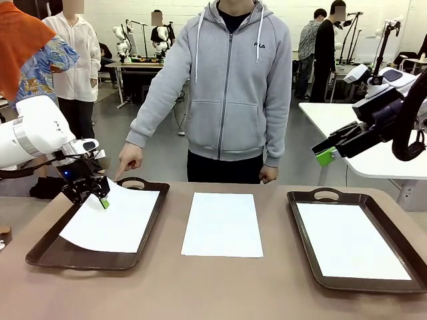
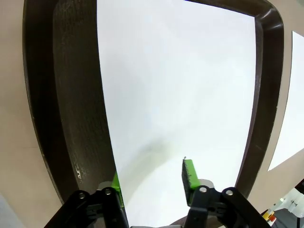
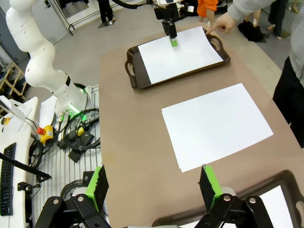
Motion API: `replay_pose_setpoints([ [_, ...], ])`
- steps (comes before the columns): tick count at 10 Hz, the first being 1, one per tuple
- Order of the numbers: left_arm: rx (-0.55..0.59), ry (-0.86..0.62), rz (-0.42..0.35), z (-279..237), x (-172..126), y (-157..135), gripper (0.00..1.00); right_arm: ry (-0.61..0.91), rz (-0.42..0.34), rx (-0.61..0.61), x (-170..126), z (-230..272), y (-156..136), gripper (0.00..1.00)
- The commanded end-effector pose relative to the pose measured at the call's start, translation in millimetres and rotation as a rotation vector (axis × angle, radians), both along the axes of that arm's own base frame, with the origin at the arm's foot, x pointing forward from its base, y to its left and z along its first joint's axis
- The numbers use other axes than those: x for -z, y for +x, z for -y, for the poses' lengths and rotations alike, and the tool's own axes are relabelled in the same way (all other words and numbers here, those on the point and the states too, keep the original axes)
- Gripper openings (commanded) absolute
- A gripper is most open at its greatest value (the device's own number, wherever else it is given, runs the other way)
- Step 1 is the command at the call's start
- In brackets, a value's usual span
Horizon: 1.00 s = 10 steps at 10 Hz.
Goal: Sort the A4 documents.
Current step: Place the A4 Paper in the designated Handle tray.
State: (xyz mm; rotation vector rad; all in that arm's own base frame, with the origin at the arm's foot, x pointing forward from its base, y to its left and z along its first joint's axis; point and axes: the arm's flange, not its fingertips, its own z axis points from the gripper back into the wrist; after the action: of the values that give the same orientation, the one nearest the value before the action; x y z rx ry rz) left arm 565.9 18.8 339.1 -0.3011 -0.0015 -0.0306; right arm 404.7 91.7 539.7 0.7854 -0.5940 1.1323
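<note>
**Sheet laid in left tray, jaws apart at its edge**

The left gripper [image 1: 99,197] is seen low over the far left part of the left tray [image 1: 40,253]. In the left wrist view its green pads [image 2: 188,173] stand apart with nothing pinched, and the white sheet [image 2: 180,85] runs between them, over the left one and under the right one. This sheet is skewed in the tray, and its far left part is raised at the gripper. A second sheet [image 1: 223,223] lies flat on the bare table [image 1: 200,293] between the trays. A third sheet [image 1: 350,240] lies squarely in the right tray [image 1: 303,220]. The right gripper [image 1: 327,155] is held high at the right, well apart from everything, its jaws wide and empty.

Several risks are judged from here. If a pad is touching the paper, the sheet could be dragged or flipped out as the arm is lifted. The raised part could let the sheet slide over the rim. The person's hand [image 1: 129,160] points just beside the left gripper, so a sideways move could strike it. The flat middle sheet offers no edge to pinch and could be creased or pushed along.
</note>
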Motion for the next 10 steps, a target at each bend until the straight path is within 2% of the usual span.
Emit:
replay_pose_setpoints([
  [1,-0.009,0.034,-0.004,0,-6,-3,0.81,-0.001,0.005,-0.005,1,-1,-1,1.00],
  [2,-0.007,0.030,0.000,-1,-8,-4,0.93,-0.001,0.005,-0.005,1,-1,-1,1.00],
  [3,-0.004,0.028,0.000,-1,-9,-5,1.00,-0.001,0.005,-0.005,1,-1,-1,1.00],
  [8,0.005,0.024,0.015,-3,-17,-5,1.00,-0.001,0.005,-0.005,1,-1,-1,1.00],
  [10,-0.036,0.025,0.028,-6,-18,-8,1.00,-0.001,0.005,-0.005,1,-1,-1,1.00],
])
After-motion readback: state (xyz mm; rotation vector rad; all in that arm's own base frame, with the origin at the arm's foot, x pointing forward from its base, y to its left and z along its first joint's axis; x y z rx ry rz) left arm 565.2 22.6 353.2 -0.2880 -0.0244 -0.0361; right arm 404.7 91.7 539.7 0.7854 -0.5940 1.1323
